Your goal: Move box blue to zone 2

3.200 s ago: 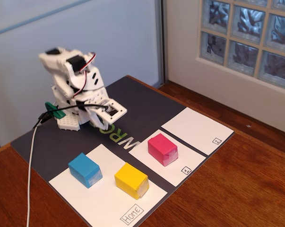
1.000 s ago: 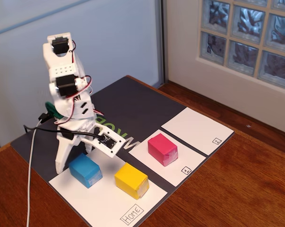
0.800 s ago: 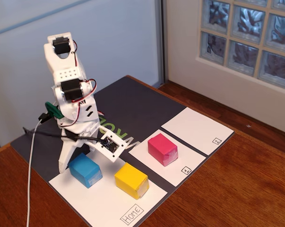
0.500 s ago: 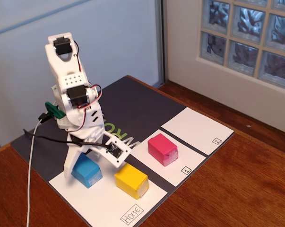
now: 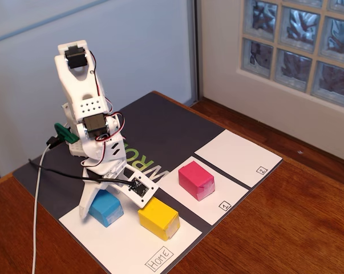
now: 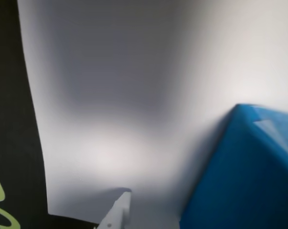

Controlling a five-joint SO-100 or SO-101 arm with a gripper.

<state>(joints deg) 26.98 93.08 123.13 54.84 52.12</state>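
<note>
Sitting on the Home sheet, the box blue lies at the sheet's left end in the fixed view, with the yellow block just beside it to the right. In the wrist view the box blue fills the lower right corner, while one white fingertip rests low on the paper, apart from the box. We judge that the gripper is straddling the block with its fingers spread and nothing yet held, though the far finger is hidden behind the box, so we cannot tell how wide the gap is.

For a clean grasp we would settle the fingers down either side of the box, keeping them square to its flat faces, and close only once the block sits centred between them. We should mind the yellow block, since a stray finger could nudge it. The glossy taped ends may slip, so gripping the paper sides seems wiser.

Zone 2 lies well apart at the far right, beyond the sheet marked 1 bearing the magenta block; we would lift high enough to clear that.
</note>
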